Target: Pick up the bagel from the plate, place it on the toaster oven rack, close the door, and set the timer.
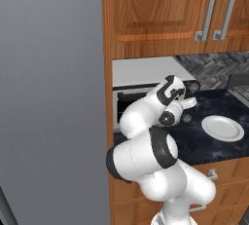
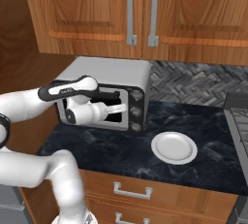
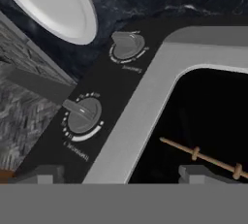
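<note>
Plate (image 2: 174, 148) is bare, so we reckon the bagel's already inside the oven (image 2: 111, 70), hidden behind the dark glass. The door (image 3: 145, 97) looks up and flush with the front, which leaves the timer. The gripper (image 3: 121, 177) sits right at the oven face with its fingers spread wide and nothing between them.

For the knob we'd slide over toward the nearer knob (image 3: 82, 114), centre the fingers either side of its raised bar, pinch square, then twist without dragging sideways.

Hard bits: the labels are too blurry for us to say which knob is the timer, the other one (image 3: 128, 46) looks much the same, and the third is cut off here. There's a thin brown rod (image 3: 203, 156) in the glass; we can't tell what it is.
</note>
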